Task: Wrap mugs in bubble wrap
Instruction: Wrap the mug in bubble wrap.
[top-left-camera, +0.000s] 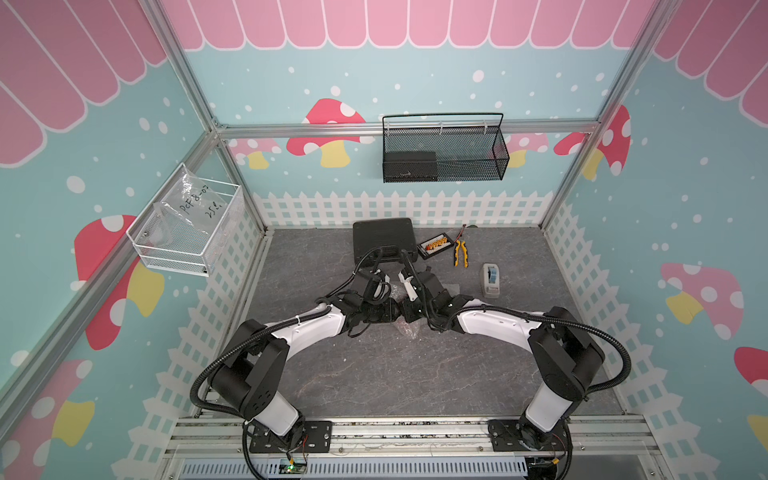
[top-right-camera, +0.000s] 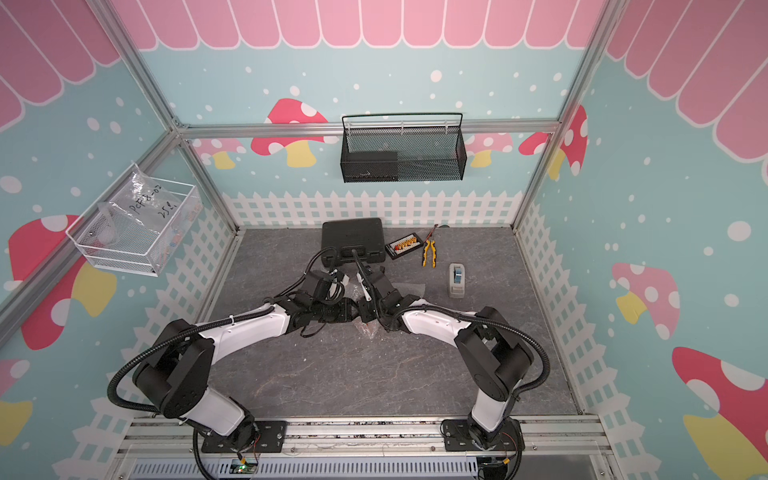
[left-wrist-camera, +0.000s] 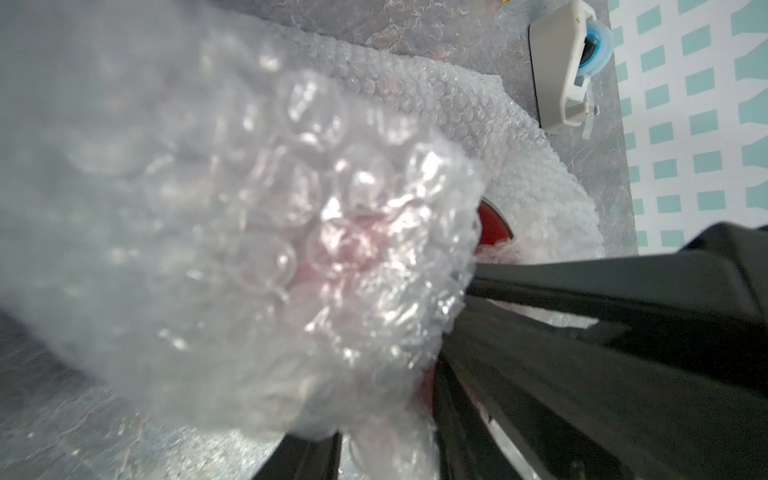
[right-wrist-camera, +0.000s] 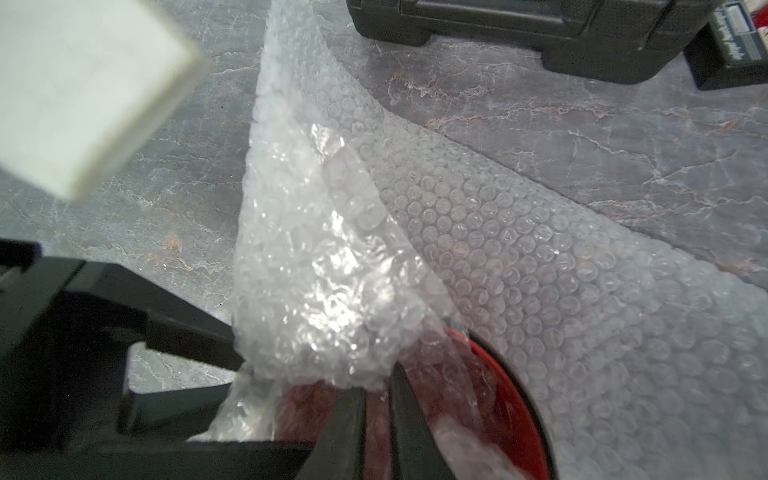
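Both jaws on bubble wrap (right-wrist-camera: 498, 249) over mug (right-wrist-camera: 513, 399)

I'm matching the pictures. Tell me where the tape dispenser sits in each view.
Top view: dispenser right of the arms, near the pliers.
Top view: same spot.
Left wrist: dispenser beyond the bubble wrap.
Right wrist: not in it.
Shared landmark: bubble wrap.

Grey marbled tabletop (top-left-camera: 395, 374) bearing bubble wrap (right-wrist-camera: 498, 249), black case (top-left-camera: 383, 239), parts tray (top-left-camera: 432, 247), pliers (top-left-camera: 459, 253), tape dispenser (top-left-camera: 490, 280).
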